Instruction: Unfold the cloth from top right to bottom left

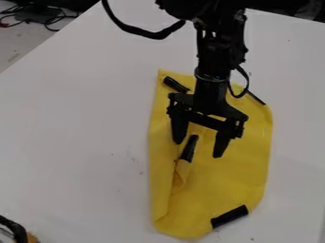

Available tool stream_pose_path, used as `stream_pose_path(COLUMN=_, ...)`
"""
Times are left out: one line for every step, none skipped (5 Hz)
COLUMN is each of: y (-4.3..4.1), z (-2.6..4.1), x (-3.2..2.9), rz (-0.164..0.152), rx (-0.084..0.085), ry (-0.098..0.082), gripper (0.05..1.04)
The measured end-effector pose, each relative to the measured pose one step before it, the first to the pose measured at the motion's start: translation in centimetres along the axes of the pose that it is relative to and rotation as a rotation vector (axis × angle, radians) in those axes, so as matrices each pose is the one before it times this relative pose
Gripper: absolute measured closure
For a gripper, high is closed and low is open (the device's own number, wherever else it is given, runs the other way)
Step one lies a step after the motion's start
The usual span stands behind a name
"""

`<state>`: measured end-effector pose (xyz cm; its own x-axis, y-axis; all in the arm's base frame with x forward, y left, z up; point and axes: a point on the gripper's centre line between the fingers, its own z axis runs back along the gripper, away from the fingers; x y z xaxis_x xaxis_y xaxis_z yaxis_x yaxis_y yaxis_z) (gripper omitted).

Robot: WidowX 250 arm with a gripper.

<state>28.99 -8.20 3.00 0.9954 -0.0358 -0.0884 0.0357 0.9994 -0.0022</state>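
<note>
White tabletop [76, 118], dark cables [58, 18] beyond its upper-left edge, yellow cloth [222, 182] on the table right of centre, partly folded, black gripper [198, 149] above it, fingers spread wide, a black-tipped cloth corner [189, 148] between them, apparently ungripped, another black corner [230, 217] at bottom right
</note>
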Motion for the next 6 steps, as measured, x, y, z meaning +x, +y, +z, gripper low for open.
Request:
stream_pose_path(y=0.468, z=-0.262, x=0.242, rz=0.0071, rx=-0.0203, ry=0.0017, gripper=0.085)
stream_pose_path(y=0.027, z=-1.284, x=-0.044, rz=-0.0135, rx=-0.0083, ry=0.0322, gripper=0.085)
stream_pose_path(y=0.186, z=-0.027, x=0.285, rz=0.0135, rx=-0.0096, ry=-0.0131, gripper=0.085)
stream_pose_path(y=0.234, z=-0.236, x=0.044, rz=-0.0015, rx=-0.0042, ry=0.0016, gripper=0.136)
stream_pose_path(y=0.075, z=-0.263, x=-0.273, rz=0.0117, rx=-0.0009, ry=0.0093, gripper=0.424)
stream_pose_path(y=0.363, z=-0.503, x=-0.043, rz=-0.0067, rx=-0.0074, ry=0.0200, gripper=0.727)
